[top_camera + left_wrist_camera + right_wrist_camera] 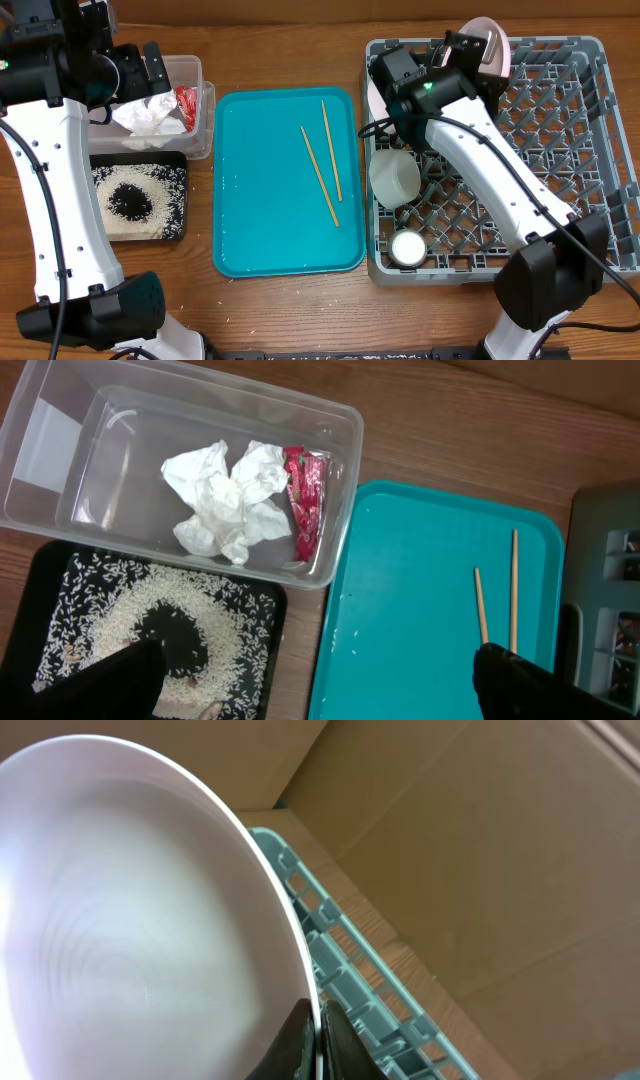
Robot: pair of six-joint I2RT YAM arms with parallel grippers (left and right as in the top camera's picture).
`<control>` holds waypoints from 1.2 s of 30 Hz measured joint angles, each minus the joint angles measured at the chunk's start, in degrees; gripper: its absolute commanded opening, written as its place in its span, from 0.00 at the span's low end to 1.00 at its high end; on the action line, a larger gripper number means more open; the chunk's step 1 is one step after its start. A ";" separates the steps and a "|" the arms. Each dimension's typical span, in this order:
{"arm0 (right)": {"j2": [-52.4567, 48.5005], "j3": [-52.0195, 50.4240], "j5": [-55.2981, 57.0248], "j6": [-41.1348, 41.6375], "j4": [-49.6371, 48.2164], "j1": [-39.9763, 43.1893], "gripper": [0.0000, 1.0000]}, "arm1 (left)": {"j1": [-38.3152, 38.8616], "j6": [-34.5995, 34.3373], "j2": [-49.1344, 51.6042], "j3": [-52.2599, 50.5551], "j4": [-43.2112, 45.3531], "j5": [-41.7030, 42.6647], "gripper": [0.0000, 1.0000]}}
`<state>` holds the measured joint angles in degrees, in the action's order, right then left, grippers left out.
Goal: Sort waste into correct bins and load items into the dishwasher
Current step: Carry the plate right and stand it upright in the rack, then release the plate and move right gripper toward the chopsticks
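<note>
left gripper (312,665): my fingers are spread wide with nothing between them, hanging above where the clear tub (60,510) meets the black tray (40,590)
right gripper (318,1038): clamped on the rim of the pink plate (130,920), so I'm pinching it
plate spot: overhead puts it up on edge at the far side of the dish rack (560,130), in my grip
only my right wrist shows: the pinch itself up close, with the rack wall right behind the rim
my left wrist and overhead both show: the napkin (225,495) and red scrap (303,500) touching inside the tub, and the rice (120,615) ringing a dark grain patch in the black tray
only overhead shows: white bowl (395,180) tipped on its side in the rack, white cup (408,248) upright in the near-left corner
chopsticks (320,175): both lie loose on the teal tray (260,220), close together and not quite parallel
writing: the red scrap's print is too small to read
</note>
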<state>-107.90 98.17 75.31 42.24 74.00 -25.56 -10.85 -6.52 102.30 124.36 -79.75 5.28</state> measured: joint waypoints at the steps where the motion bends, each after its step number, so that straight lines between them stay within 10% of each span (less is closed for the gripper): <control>1: 0.00 -1.18 0.02 0.00 -1.31 0.02 0.04 | 0.00 0.00 0.00 0.00 0.00 0.00 1.00; 11: 0.00 -8.35 -1.40 -2.43 -12.07 0.46 0.05 | 0.00 0.00 0.00 0.00 0.00 0.00 1.00; 21: 0.02 -8.79 -10.51 -8.66 -16.65 0.74 0.58 | 0.00 0.00 0.00 0.00 0.00 -0.02 1.00; 36: 2.93 4.46 -43.82 -25.86 -12.70 0.76 0.67 | 0.00 0.00 0.00 0.00 0.00 0.00 1.00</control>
<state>-104.97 102.63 31.48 16.38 61.30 -24.80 -10.85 -6.52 102.30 124.36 -79.75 5.28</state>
